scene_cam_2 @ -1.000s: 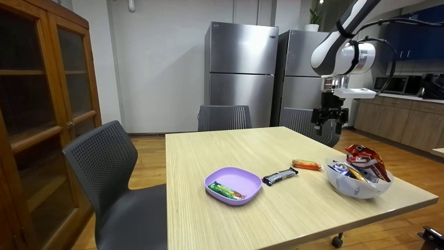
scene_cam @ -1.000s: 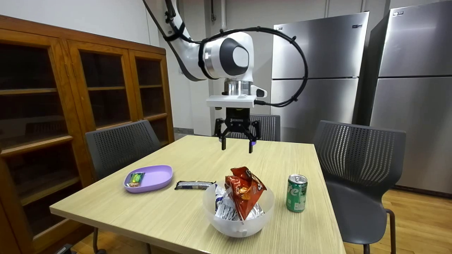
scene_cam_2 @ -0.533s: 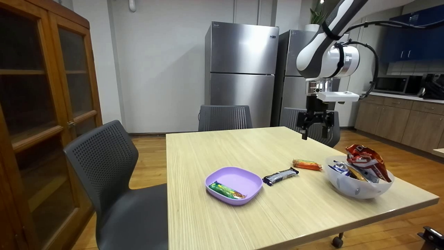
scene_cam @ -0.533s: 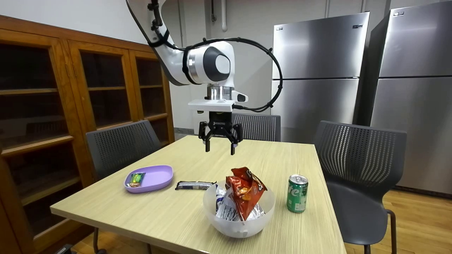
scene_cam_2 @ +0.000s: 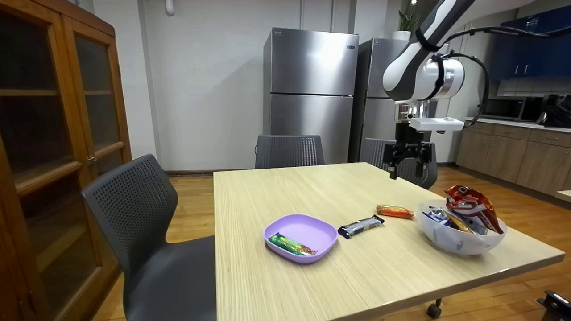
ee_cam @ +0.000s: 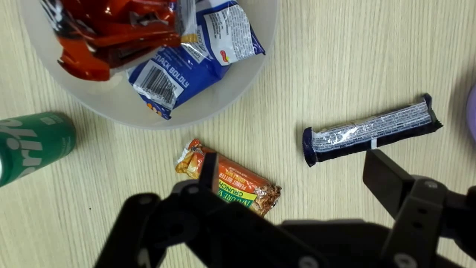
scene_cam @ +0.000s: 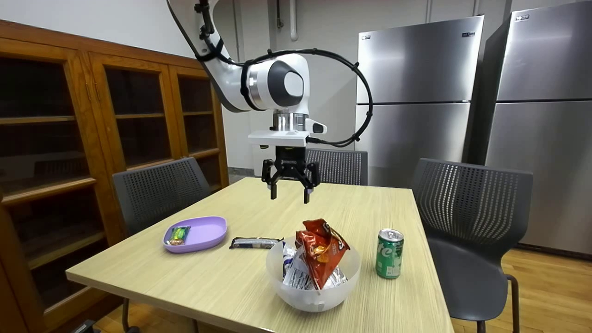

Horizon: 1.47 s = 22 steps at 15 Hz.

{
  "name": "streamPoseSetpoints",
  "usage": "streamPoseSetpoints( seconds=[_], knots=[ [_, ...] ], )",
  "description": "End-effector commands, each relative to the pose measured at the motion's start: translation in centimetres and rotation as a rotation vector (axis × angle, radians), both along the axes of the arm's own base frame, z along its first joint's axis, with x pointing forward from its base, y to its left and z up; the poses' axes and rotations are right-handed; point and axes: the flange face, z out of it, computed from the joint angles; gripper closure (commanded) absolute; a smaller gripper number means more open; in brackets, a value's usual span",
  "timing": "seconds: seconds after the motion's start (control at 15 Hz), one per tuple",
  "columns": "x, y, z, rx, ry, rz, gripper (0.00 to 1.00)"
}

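My gripper (scene_cam: pixel 290 198) hangs above the table with its jaws wide apart and nothing between them. In the wrist view an orange granola bar (ee_cam: pixel 238 175) lies beneath the left finger, which covers part of it. A dark blue and silver bar (ee_cam: pixel 372 130) lies just beyond the right fingertip. The orange bar (scene_cam_2: pixel 395 211) shows in an exterior view beside a translucent white bowl (scene_cam_2: pixel 459 244), which holds a red chip bag (scene_cam_2: pixel 470 207) and blue packets. A purple plate (scene_cam_2: pixel 308 227) carries a green-wrapped bar (scene_cam_2: pixel 291 244).
A green soda can (scene_cam: pixel 389 254) stands upright on the table beside the bowl, also at the left of the wrist view. Dark chairs (scene_cam: pixel 467 212) surround the table (scene_cam_2: pixel 276 191). A wooden glass-door cabinet (scene_cam: pixel 134 111) and steel refrigerators (scene_cam_2: pixel 312 89) stand beyond.
The arm and open gripper have shifted left in both exterior views, toward the purple plate's side, and slightly lower. Over the last half second they have hardly moved. The table's objects stay put.
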Motion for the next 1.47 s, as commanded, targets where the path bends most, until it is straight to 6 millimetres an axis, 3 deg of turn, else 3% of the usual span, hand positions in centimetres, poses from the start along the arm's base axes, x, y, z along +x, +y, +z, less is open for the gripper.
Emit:
streamPoseSetpoints(
  seconds=[0.0, 0.27, 0.8, 1.4],
  knots=[
    [0.0, 0.0, 0.1, 0.000, 0.001, 0.000, 0.00],
    [0.9, 1.1, -1.3, -0.016, 0.003, -0.084, 0.00],
    [2.5, 6.0, -5.9, -0.060, -0.004, -0.274, 0.00],
    [2.9, 8.1, -10.7, -0.063, 0.030, -0.600, 0.00]
  ],
)
